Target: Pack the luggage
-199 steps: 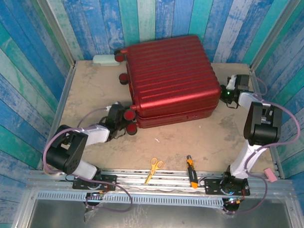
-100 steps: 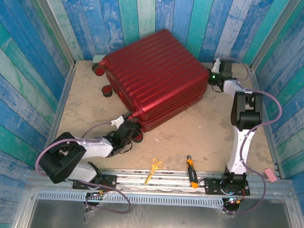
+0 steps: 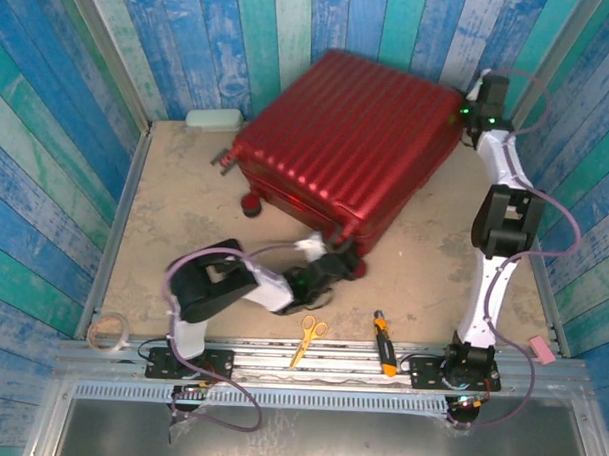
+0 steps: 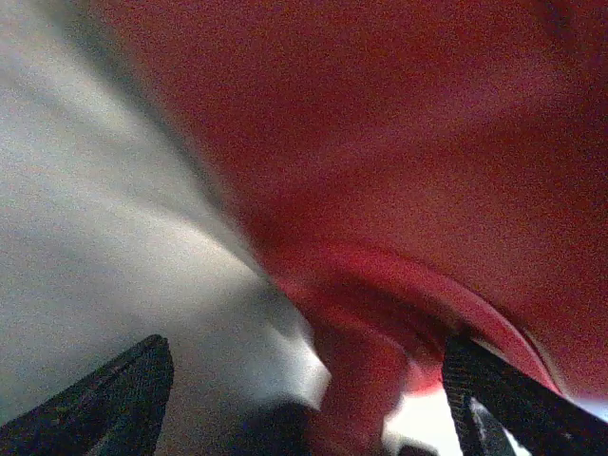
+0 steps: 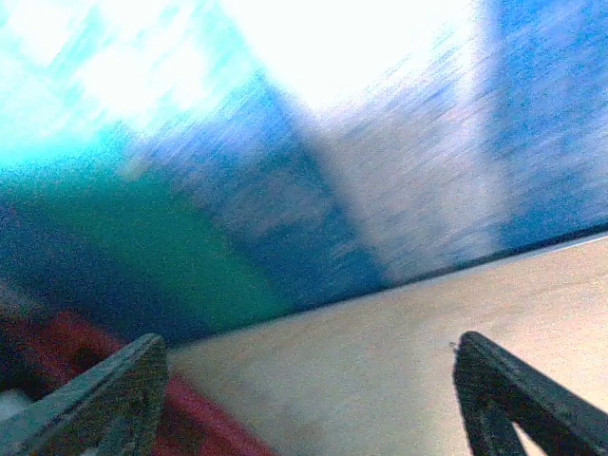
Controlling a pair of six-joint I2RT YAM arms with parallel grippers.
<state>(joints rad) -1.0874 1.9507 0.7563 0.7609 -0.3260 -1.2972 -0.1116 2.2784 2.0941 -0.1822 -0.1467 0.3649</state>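
Closed luggage (image 3: 347, 149) lies skewed at the far centre of the table (image 3: 175, 203), its far corner close to the plank wall (image 3: 291, 27). Left gripper (image 4: 306, 347) is at the case's near corner wheel, jaws apart. Right gripper (image 5: 309, 347), jaws likewise apart, is at the far right corner. A pale box (image 3: 212, 119) sits by the back wall, just left of the case. Scissors (image 3: 309, 333), screwdriver (image 3: 382, 356) and tape roll (image 3: 108, 329) line the near edge. Open tabletop lies left of the case and in front of it.
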